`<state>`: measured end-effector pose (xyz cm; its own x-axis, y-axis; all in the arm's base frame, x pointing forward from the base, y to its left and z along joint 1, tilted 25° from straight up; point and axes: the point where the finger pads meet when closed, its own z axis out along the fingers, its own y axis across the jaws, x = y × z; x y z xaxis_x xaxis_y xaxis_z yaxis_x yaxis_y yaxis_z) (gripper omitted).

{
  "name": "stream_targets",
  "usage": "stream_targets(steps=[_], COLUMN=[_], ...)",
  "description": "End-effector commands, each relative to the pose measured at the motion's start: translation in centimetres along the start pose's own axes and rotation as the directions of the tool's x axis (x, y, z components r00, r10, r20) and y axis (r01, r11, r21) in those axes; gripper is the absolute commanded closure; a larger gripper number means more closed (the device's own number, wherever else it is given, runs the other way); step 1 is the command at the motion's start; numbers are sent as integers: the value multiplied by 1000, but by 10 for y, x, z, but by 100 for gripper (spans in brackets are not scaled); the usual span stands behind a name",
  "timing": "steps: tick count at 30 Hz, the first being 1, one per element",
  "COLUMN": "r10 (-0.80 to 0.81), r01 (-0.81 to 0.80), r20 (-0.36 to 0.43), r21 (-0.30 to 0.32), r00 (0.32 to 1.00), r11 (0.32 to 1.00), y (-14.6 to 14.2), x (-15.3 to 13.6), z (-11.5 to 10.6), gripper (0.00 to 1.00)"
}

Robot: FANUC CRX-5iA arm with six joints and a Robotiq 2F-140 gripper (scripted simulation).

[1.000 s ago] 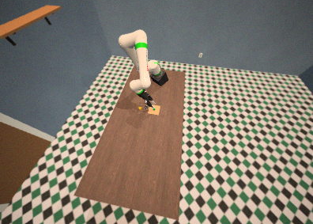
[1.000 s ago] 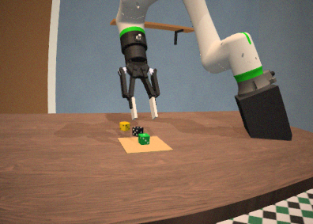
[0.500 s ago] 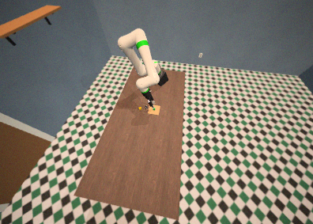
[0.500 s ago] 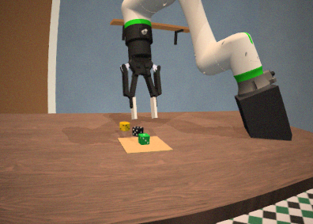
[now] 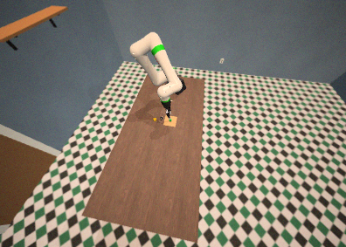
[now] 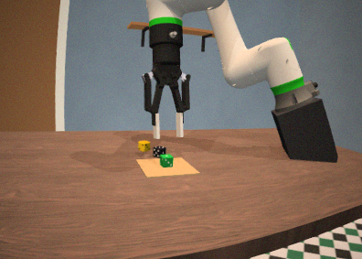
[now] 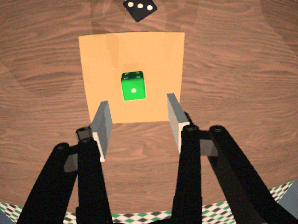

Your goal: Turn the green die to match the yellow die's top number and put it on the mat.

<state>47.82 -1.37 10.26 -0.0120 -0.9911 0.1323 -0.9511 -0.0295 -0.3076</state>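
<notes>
Going left to right, exterior view. Yellow cube-shaped die with dark pips (image 5: 155, 119) (image 6: 143, 145): on the brown wooden table (image 5: 166, 174) (image 6: 114, 201) (image 7: 240, 75), off the mat; top number not readable, so target number can't be confirmed. Black cube-shaped die with white pips (image 5: 161, 118) (image 6: 159, 151) (image 7: 140, 9): also off the mat, 3 pips on top in wrist view. Green cube-shaped die with white pips (image 5: 169, 120) (image 6: 166, 161) (image 7: 133, 87): looks flat, fully on the flat orange square mat (image 5: 174, 124) (image 6: 183, 170) (image 7: 160, 55), 1 pip apparently on top, 4 on a side. Black 2-finger gripper with pale pads (image 5: 169, 116) (image 6: 168, 137) (image 7: 137, 98): above table, partly open, nothing grasped.

Done: placement. Left: check 1 against yellow; if different, turn green and set it flat on the mat; if same, likely finished. No brands, labels or readable writing; only pips.
</notes>
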Motion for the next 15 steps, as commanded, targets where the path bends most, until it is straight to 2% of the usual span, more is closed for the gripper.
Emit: stream_targets(steps=[1,3,6,7,15], r10=[6,7,7,7,7], r01=[-5,-4,-4,-4,-4], r20=[-105,-135,-138,-138,-138], r21=[12,23,24,24,24], r00=[994,991,990,990,990], r11=[1000,1000,1000,1000,1000], y=[-1,-4,-4,-4,-4], x=[-2,-3,-7,-7,-7], z=[-1,-2,-3,-3,-3], gripper=[60,60,60,0,0])
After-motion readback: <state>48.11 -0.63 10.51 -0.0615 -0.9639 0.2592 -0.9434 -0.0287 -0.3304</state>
